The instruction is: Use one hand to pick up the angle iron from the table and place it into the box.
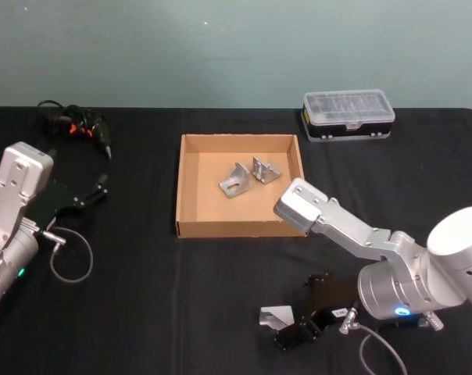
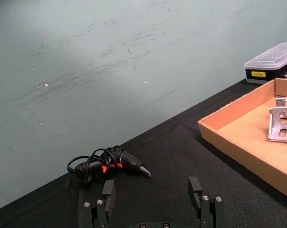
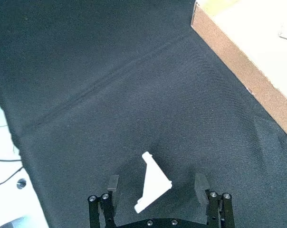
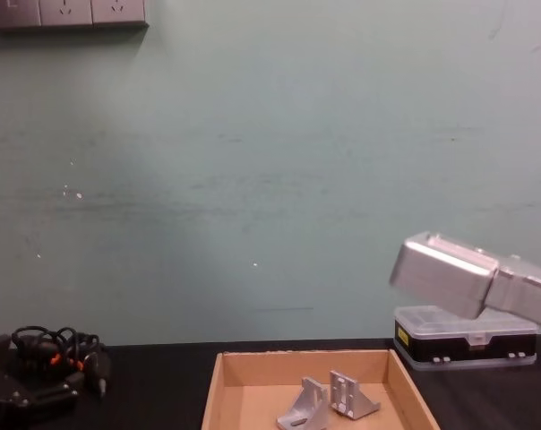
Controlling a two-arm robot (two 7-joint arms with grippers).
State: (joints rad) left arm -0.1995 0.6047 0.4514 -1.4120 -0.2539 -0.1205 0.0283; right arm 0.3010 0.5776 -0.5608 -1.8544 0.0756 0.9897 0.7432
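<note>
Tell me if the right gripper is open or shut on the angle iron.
Open. The right gripper straddles the angle iron, with table showing between it and each finger. The left gripper idles left of the box.

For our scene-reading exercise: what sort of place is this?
Probably a robotics lab workbench: the right gripper open around an angle iron on a black table, a cardboard box holding two more angle irons, a plastic parts case, wall sockets.
</note>
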